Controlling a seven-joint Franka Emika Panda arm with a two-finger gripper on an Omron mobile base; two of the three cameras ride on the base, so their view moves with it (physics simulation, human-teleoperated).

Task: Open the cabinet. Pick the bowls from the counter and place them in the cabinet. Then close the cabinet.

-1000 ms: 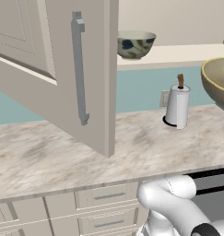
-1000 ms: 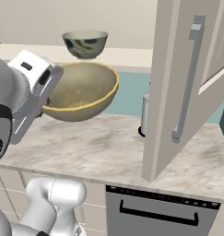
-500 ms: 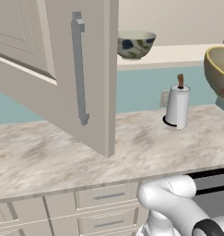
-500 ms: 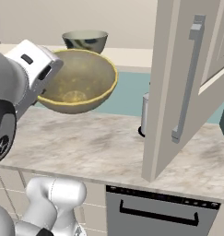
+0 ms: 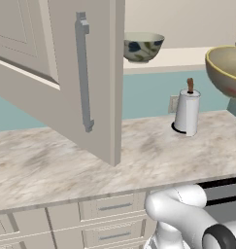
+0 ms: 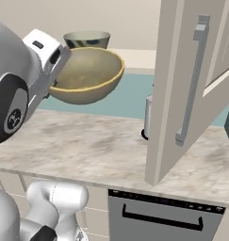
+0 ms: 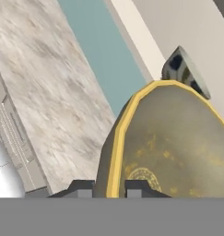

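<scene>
The tan-yellow bowl [image 6: 90, 75] hangs in the air above the counter [image 6: 87, 146], with my gripper [image 7: 109, 188] shut on its yellow rim, one finger on each side. In the left base view this bowl [image 5: 227, 70] shows at the right edge. Its rim is about level with the cabinet's open shelf [image 5: 187, 56]. The floral bowl [image 5: 143, 45] stands on that shelf, just behind the held bowl, and the hand view catches the floral bowl [image 7: 183, 69] beyond the tan rim. The cabinet door [image 5: 66, 73] stands wide open, its grey bar handle [image 5: 83, 73] facing me.
A paper towel roll [image 5: 186, 113] on a stand sits on the counter below the shelf, against the blue wall. The second open cabinet door [image 6: 191, 84] juts over the counter at the right. Drawers [image 5: 109, 209] and a dishwasher [image 6: 163, 216] lie under the counter.
The gripper has lifted the tan-yellow bowl higher, up toward the shelf's level and nearer the floral bowl. Doors, floral bowl and paper towel have stayed put.
</scene>
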